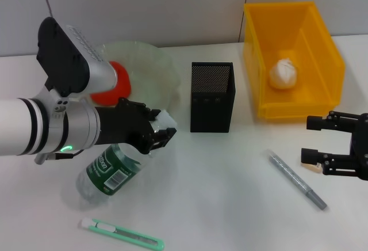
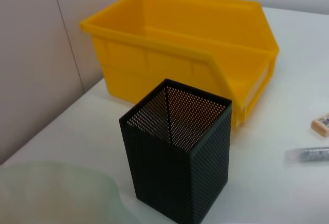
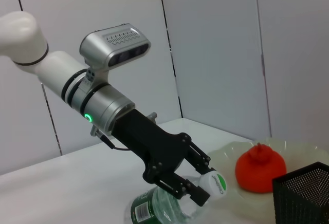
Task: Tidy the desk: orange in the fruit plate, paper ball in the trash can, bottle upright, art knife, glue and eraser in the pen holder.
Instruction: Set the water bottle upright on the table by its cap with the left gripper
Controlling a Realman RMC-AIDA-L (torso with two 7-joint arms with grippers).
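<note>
My left gripper is shut on the neck of the clear bottle, just below its white cap. The green-labelled bottle is tilted with its base near the table. The orange lies in the pale green fruit plate. The paper ball sits inside the yellow trash bin. The green art knife lies near the front edge. The grey glue stick lies right of the black mesh pen holder. A pale eraser lies beyond the glue. My right gripper stands open at the right.
The pen holder stands between the plate and the yellow bin. A grey wall closes the back of the white table. Bare table surface lies in front of the pen holder.
</note>
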